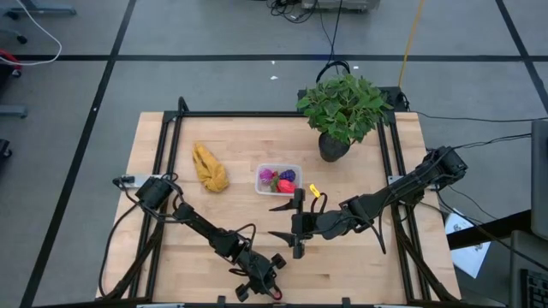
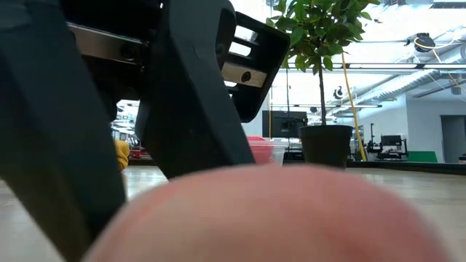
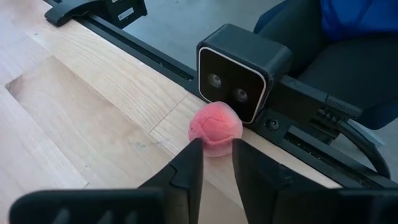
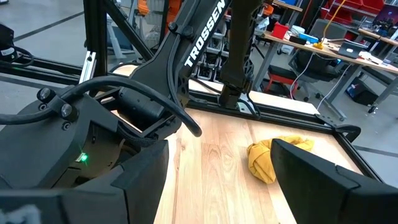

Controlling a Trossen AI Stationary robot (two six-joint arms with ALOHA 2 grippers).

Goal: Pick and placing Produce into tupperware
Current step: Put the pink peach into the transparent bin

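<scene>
- Your left end effector point(image 3: 214, 158) sits at the desk's point(image 1: 231, 214) near edge, fingers closing on a pink produce piece point(image 3: 216, 128) just beside the low camera housing point(image 3: 244, 70); a firm pinch isn't certain.
- The round piece could squirt out and roll against that housing if the fingers catch only its near side.
- Your right end effector point(image 1: 293, 224) waits spread wide, just in front of the tupperware point(image 1: 278, 179).
- The tupperware holds red, pink and purple pieces already; dropping another in carelessly may knock one out.
</scene>
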